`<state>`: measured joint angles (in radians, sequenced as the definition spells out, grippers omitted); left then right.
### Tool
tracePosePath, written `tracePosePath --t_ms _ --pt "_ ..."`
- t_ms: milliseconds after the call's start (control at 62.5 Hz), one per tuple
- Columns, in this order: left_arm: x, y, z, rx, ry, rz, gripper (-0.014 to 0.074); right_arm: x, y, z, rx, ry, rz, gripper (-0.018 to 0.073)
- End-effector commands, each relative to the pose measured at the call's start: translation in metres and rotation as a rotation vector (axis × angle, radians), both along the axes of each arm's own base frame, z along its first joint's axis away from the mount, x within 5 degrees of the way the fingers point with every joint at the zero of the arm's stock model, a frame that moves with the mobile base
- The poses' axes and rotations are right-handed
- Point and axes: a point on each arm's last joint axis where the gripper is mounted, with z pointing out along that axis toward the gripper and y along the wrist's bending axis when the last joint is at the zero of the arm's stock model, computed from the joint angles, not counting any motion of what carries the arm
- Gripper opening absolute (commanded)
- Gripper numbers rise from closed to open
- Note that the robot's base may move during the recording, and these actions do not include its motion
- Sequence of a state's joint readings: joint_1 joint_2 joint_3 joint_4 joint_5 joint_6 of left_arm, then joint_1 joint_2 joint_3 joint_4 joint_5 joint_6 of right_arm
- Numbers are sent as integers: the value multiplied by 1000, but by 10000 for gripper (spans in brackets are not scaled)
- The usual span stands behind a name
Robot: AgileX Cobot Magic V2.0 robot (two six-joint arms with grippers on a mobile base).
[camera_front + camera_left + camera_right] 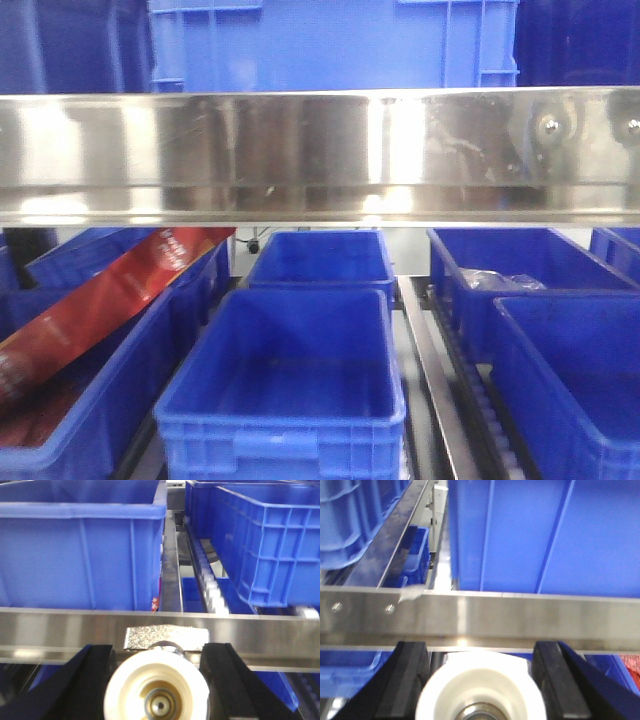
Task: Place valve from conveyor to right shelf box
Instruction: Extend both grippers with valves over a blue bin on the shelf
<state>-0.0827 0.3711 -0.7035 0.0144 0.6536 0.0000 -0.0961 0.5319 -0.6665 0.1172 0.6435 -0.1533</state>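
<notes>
Shelving is filling every view. Nearest, my left jaws are clenching one white valve (156,692) and my right jaws a second valve (479,690), two in all, with roller conveyor tracks showing between the boxes. Past the steel rail (320,150), at least six blue boxes (285,440) are sitting open-topped, ready for dropping.

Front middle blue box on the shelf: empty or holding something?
Empty as far as visible: the front middle box shows bare blue floor and walls; its near wall hides a strip.
</notes>
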Motion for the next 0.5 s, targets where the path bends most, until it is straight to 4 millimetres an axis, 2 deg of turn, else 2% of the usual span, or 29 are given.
tracePosePath --t_ms 0,480 --pt "-1 0 7 -10 -63 -1 -111 0 -1 10 -17 -92 -6 -162" --pt "-1 0 7 -10 -63 -1 -111 0 -1 10 -17 -92 -6 -162"
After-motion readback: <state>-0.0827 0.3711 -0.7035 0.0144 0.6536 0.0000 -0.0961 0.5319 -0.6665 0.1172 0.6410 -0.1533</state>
